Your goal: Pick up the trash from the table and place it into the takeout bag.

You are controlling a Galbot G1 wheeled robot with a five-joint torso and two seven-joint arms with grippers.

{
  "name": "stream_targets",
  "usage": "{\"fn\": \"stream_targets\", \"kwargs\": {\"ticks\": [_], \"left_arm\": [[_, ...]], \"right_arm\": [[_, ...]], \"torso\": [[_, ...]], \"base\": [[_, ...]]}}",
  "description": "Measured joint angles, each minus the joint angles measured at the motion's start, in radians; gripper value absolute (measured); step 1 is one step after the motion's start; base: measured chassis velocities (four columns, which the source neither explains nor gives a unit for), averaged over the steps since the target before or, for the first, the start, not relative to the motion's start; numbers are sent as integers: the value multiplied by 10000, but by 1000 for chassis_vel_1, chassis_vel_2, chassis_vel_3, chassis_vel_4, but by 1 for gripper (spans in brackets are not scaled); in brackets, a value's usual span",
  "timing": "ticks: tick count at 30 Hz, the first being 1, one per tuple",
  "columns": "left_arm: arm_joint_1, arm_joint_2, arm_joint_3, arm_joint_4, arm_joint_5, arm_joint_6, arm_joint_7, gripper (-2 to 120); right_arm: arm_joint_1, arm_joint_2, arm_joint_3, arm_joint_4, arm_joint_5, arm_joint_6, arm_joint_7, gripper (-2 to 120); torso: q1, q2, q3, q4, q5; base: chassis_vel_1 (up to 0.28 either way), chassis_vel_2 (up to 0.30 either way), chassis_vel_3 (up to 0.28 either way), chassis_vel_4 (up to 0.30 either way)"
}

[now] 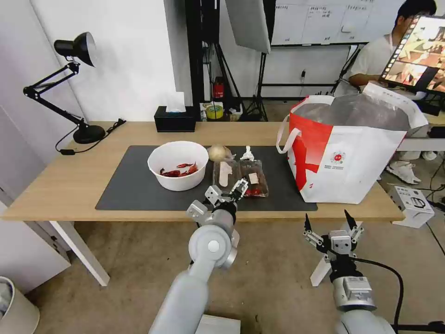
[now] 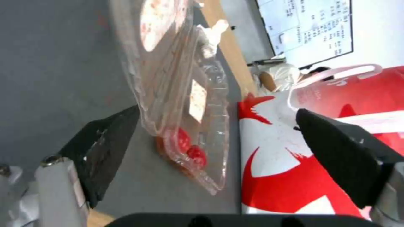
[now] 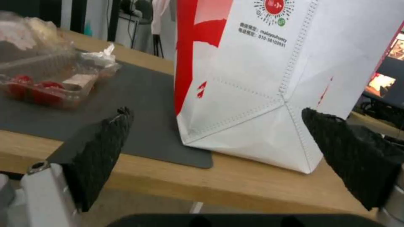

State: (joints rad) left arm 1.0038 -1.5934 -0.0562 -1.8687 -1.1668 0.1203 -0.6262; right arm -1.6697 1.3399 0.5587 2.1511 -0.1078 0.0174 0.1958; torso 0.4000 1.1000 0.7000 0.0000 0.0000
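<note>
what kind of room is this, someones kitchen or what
Probably a lab or studio set up for robot trials, not a kitchen: a grey photo softbox on a black stand, a whiteboard with written grids and a tilted monitor stand behind the long light-wood table.

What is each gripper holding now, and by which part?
Nothing is held. The left gripper is open over the near end of the clear tray, not closed on it. The right gripper is open in front of the table edge.
</note>
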Motion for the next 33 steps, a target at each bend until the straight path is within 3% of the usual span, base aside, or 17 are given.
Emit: {"fn": "stream_targets", "kwargs": {"ticks": [15, 33], "left_arm": [[162, 0, 110, -176, 351, -279, 628, 100], [75, 1, 593, -98, 594, -312, 766, 100]], "right_arm": [[37, -5, -1, -40, -14, 42, 6, 100], [-4, -12, 6, 41, -16, 60, 7, 100]], "torso": [[0, 0, 0, 0, 0], [0, 0, 0, 0, 0]], "base": [[0, 0, 0, 0], [0, 0, 0, 0]]}}
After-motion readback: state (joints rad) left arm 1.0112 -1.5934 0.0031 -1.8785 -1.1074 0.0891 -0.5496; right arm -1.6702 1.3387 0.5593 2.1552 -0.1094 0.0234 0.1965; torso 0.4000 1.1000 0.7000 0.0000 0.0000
